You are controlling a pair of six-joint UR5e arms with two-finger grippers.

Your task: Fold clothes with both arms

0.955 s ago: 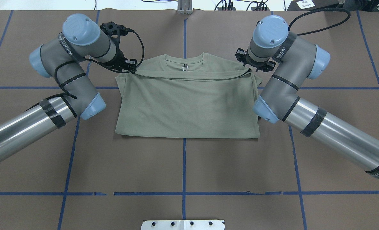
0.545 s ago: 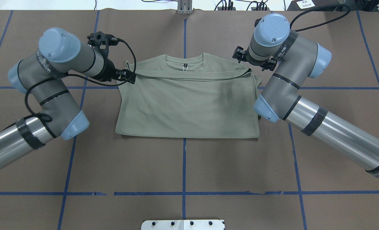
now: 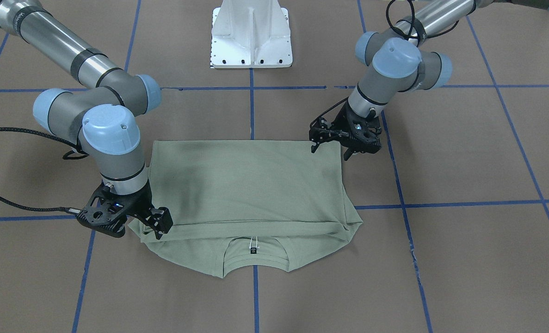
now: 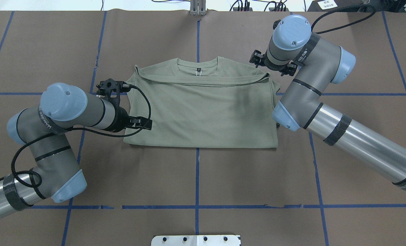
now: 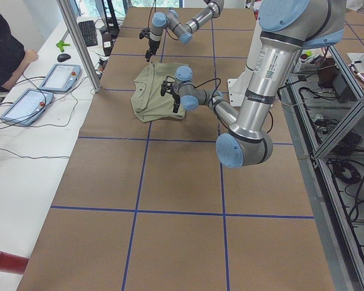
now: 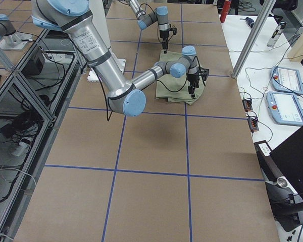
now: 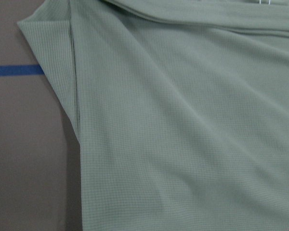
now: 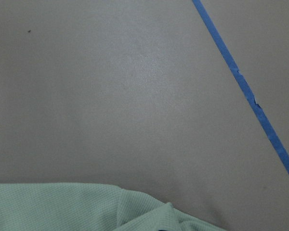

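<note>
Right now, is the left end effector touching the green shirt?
No. In the front-facing view the left end effector overlaps a corner of the green shirt, but it is above the cloth.

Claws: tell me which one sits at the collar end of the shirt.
The right claw, at the shirt corner beside the collar. The left claw is at the opposite end, by the folded edge.

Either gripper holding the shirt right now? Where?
Left gripper: open, holds nothing, poised at a corner of the shirt. Right gripper sits at the folded shoulder corner; it pinches no cloth.
</note>
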